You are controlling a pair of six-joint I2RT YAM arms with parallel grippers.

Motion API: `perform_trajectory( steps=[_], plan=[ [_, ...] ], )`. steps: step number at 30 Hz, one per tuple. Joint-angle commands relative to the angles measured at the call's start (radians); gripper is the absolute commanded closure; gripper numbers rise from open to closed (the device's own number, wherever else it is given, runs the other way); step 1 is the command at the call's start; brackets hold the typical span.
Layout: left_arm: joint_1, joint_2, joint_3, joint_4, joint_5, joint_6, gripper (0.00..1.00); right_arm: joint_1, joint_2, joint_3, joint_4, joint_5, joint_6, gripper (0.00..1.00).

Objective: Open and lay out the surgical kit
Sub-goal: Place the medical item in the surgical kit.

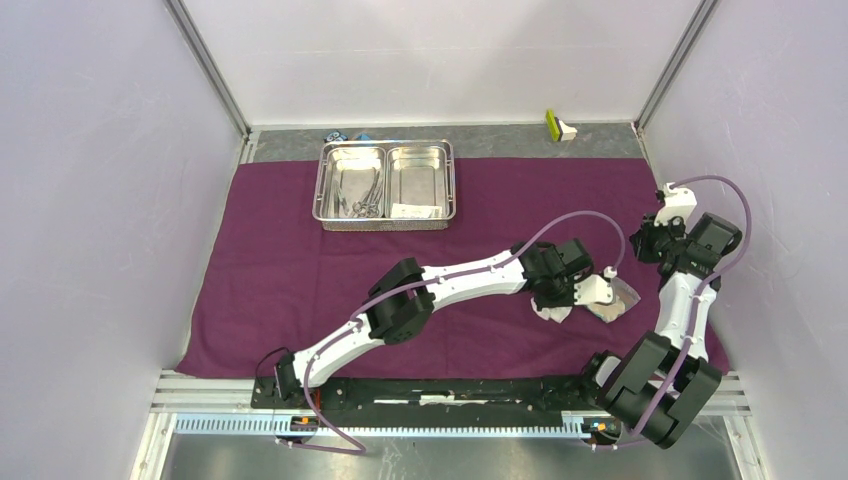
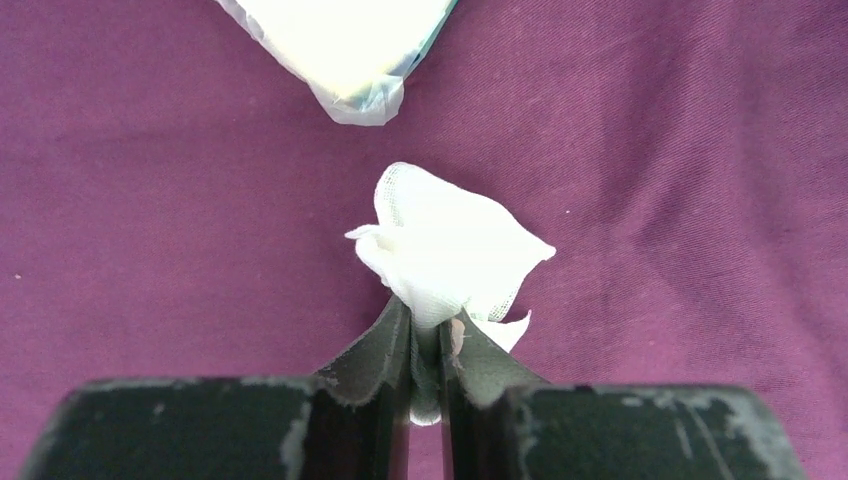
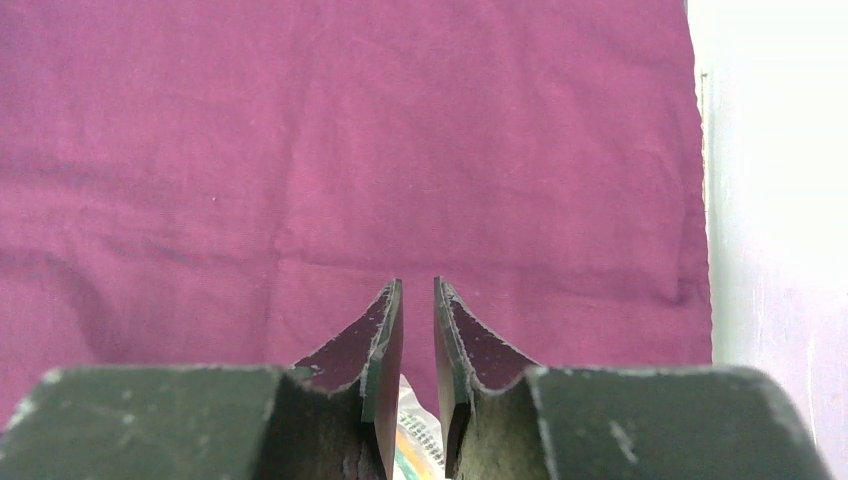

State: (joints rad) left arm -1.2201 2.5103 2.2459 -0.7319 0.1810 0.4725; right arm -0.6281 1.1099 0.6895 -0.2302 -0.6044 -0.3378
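Two items lie on the spread cloth (image 1: 270, 270): left fingers (image 2: 385, 350) clamped on gauze wad (image 2: 450, 250) beside sealed packet (image 2: 345, 50); right fingers (image 3: 370, 340) nearly together, hold unclear; forceps (image 1: 362, 195) not yet out of tray (image 1: 386, 144).

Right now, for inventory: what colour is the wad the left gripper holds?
White gauze wad; left wrist view.

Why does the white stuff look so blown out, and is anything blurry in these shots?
Left wrist view: the packet is glared to plain white, gauze sharp, claw fingers soft. Right wrist view: past the cloth, the right edge washes out white. Top view: even light, glints on the tray.
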Motion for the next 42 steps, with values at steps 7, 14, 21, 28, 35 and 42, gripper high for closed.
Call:
perform_trajectory(
  steps=[7,14,21,28,35,42],
  plan=[
    [0.016,-0.098,-0.068,-0.009,-0.005,-0.024,0.83,-0.014,0.01,-0.007,0.028,-0.032,-0.013,0.77],
    [0.015,-0.092,-0.071,-0.008,0.013,-0.037,0.74,-0.016,0.018,-0.004,0.024,-0.047,-0.012,0.77],
    [0.016,-0.073,-0.046,-0.007,0.002,-0.049,0.45,-0.019,0.023,-0.005,0.018,-0.053,-0.018,0.76],
    [0.03,-0.124,-0.027,-0.011,-0.019,-0.053,0.32,-0.021,0.031,-0.001,0.015,-0.067,-0.018,0.76],
    [0.07,-0.206,-0.035,-0.038,-0.009,-0.059,0.19,-0.021,0.042,-0.001,0.015,-0.074,-0.02,0.76],
    [0.135,-0.317,-0.157,-0.03,0.07,-0.078,0.07,-0.021,0.06,0.004,0.012,-0.088,-0.018,0.76]
  ],
)
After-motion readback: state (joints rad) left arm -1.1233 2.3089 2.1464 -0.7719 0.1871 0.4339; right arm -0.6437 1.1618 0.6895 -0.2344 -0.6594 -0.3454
